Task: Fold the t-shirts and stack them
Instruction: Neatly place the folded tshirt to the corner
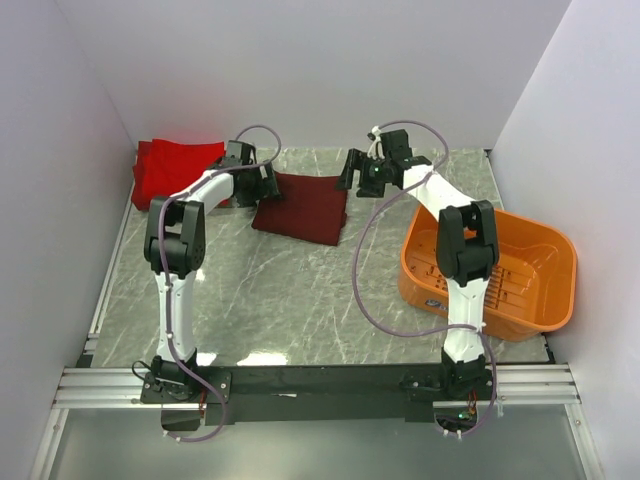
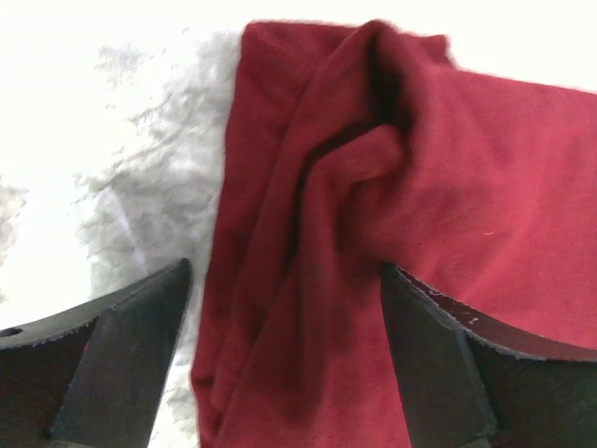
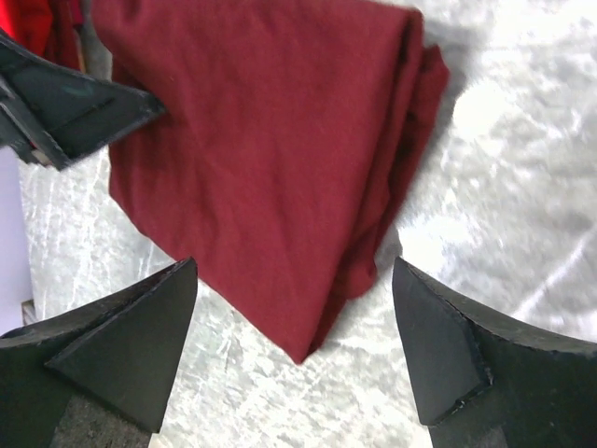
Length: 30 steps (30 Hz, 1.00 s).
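A folded maroon tee (image 1: pixel 300 207) is pictured flat on the marble tabletop (image 1: pixel 260 300), far middle. It is flanked by the left claw (image 1: pixel 262 183) over its left edge and the right claw (image 1: pixel 353 172) just beside its right edge. Both claws' jaws are held apart, with nothing clamped. Red tees (image 1: pixel 172 170) are piled in the far left corner.

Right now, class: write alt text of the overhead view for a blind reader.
A folded maroon t-shirt lies on a marble table, with the open left hand and open right hand poised at its sides. Red t-shirts are piled far left; an orange basket sits right.
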Each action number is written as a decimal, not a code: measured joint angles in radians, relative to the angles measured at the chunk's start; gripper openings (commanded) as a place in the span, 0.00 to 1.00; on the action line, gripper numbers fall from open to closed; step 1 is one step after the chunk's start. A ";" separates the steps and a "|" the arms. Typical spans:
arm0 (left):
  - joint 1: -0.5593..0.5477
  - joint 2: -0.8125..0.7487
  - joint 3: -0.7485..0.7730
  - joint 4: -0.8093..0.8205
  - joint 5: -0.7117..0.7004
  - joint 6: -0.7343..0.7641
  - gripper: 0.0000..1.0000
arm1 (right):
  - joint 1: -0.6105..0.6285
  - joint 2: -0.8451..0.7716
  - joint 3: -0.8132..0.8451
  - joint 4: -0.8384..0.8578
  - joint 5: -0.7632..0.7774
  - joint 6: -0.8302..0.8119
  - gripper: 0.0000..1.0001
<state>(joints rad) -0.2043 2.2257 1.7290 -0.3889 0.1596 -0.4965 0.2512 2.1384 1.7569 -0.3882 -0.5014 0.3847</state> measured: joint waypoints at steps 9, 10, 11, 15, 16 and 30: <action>-0.006 0.041 0.049 -0.022 -0.015 0.015 0.72 | 0.000 -0.177 -0.146 0.045 0.051 0.000 0.92; -0.010 0.051 0.065 -0.032 -0.024 0.017 0.66 | 0.000 -0.200 -0.163 0.055 0.053 -0.001 0.92; -0.014 0.060 0.079 -0.039 -0.034 0.021 0.61 | 0.000 -0.217 -0.179 0.065 0.056 -0.001 0.92; -0.037 0.098 0.136 -0.072 -0.086 0.030 0.23 | 0.000 -0.306 -0.267 0.087 0.076 -0.005 0.92; -0.045 0.109 0.153 -0.083 -0.101 0.030 0.07 | 0.000 -0.326 -0.286 0.090 0.082 -0.006 0.92; -0.085 0.046 0.117 -0.095 -0.383 0.134 0.01 | 0.000 -0.600 -0.501 0.121 0.256 -0.045 0.93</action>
<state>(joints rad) -0.2893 2.2719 1.8462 -0.4835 -0.2237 -0.3630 0.2512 1.5387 1.2556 -0.2676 -0.2459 0.3393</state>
